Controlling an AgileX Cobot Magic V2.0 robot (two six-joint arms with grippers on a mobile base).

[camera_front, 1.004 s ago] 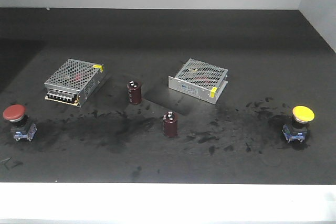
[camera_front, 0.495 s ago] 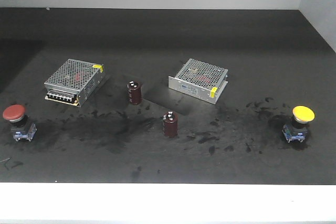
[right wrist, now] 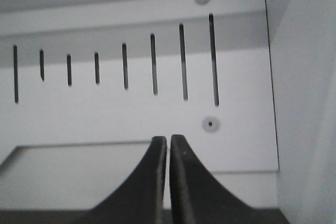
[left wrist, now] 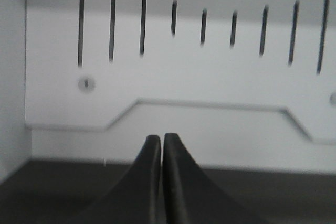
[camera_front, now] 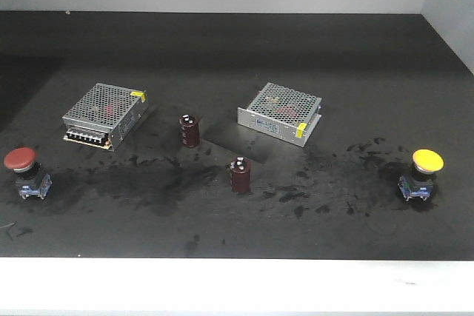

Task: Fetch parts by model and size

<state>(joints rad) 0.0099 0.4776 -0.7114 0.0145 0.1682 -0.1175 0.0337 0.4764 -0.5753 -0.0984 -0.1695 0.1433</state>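
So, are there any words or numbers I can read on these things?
No text here can be read.
On the left metal box, the yellow sticker is too small to read.
On the right metal box, the yellow label is too small to read.
The back capacitor, front capacitor, red switch and yellow switch show no readable markings.
The white slotted panel in the wrist views shows no writing.

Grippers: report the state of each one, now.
Left gripper: closed, holding nothing.
Right gripper: closed, holding nothing.
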